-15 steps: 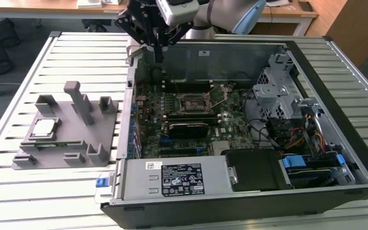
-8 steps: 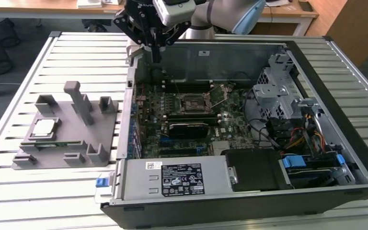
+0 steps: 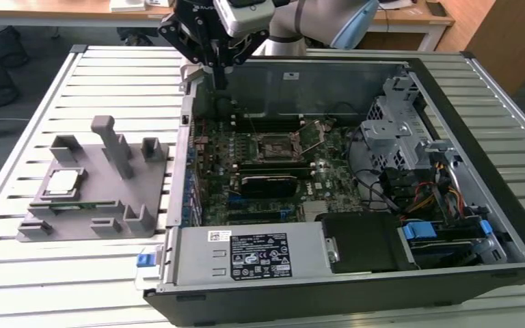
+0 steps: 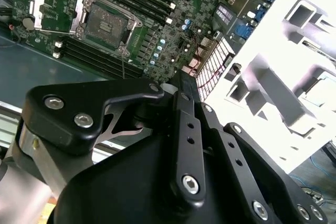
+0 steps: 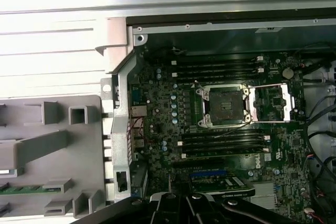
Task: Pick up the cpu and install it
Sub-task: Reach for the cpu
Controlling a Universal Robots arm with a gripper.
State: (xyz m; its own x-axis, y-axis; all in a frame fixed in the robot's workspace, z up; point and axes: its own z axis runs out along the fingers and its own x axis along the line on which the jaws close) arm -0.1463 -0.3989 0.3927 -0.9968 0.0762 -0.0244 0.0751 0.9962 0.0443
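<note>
Closest to both wrist cameras was the gripper (image 4: 178,86), its black links crowding the foreground. Its jaws appeared pressed together, and nothing was held between them. In the exterior view it was seen poised fingers-down over the far corner of the open case (image 3: 354,301), on that view's left, above the wall's edge. The cpu (image 3: 65,181) was found lying flat, metal top up, in a pocket of the grey fixture (image 3: 71,229) on the slatted table (image 3: 44,280), outside the case. From the jaws it lay well apart, toward the exterior view's left and nearer that camera, with the case wall standing between. Being square, it offered no long axis to be matched. The socket (image 5: 226,106) on the motherboard (image 5: 168,129) was seen empty, its retaining frame swung open to one side. The arm was held high with the wrist turned straight down, and the pick was judged not yet begun.
</note>
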